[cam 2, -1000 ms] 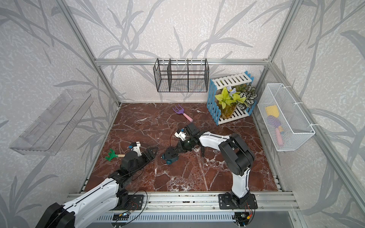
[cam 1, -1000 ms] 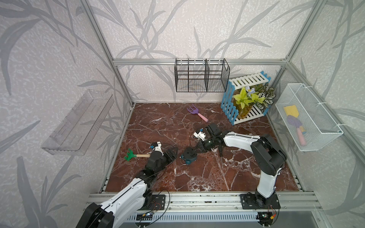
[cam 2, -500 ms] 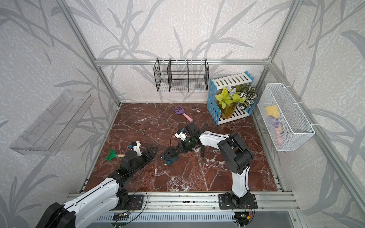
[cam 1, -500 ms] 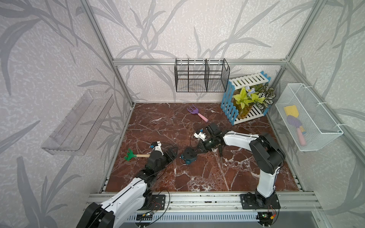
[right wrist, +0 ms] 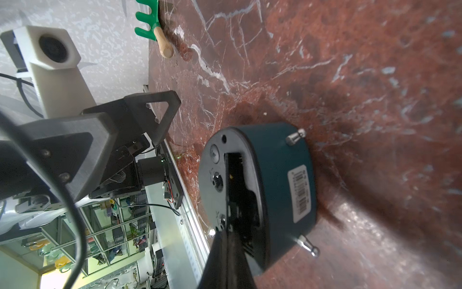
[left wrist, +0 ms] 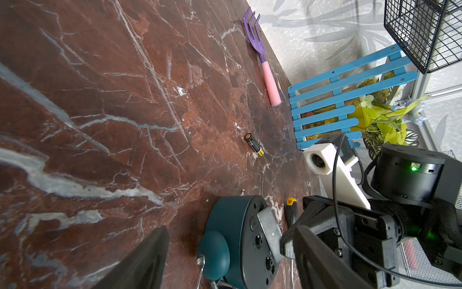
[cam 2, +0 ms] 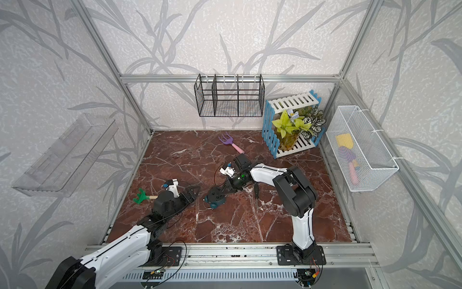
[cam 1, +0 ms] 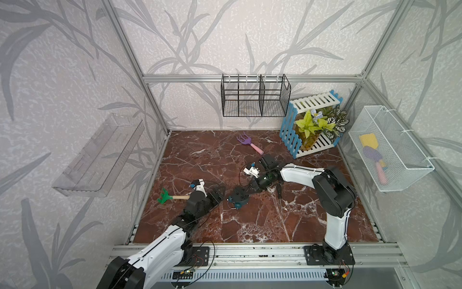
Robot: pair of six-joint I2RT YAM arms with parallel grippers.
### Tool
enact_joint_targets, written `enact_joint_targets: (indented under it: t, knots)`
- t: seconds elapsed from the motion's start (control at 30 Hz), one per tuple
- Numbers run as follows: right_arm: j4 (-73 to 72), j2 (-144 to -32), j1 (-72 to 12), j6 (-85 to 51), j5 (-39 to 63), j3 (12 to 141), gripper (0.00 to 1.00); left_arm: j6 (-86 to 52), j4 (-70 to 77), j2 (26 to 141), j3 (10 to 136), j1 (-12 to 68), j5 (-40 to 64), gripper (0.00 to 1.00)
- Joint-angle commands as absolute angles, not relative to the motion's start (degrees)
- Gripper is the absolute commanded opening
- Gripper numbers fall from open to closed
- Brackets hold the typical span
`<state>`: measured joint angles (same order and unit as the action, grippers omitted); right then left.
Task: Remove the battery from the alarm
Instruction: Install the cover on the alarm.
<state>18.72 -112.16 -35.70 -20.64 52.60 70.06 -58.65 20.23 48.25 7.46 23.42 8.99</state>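
Battery [left wrist: 254, 148]: spotted it loose on the table [left wrist: 100, 105], out of the alarm [left wrist: 225, 220] and beyond it from the released left jaws, gold end toward the alarm, likely nearer the clenched right jaws poking the alarm's open back.

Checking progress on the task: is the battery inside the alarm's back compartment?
No, in the left wrist view the battery lies on the marble floor, apart from the alarm.
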Motion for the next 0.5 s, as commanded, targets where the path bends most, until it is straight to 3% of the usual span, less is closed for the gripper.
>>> enact_joint_targets:
  t: [0.0, 0.47]
  knots:
    - [23.6, -113.6, -35.7, -17.5, 51.6, 71.7, 0.0, -57.7, 21.3, 48.2, 9.2, 22.9, 9.3, 0.83]
    - [27.5, -114.2, -35.8, -14.8, 50.2, 74.1, 0.07, -57.8, 21.9, 48.8, 9.4, 22.8, 9.6, 0.82]
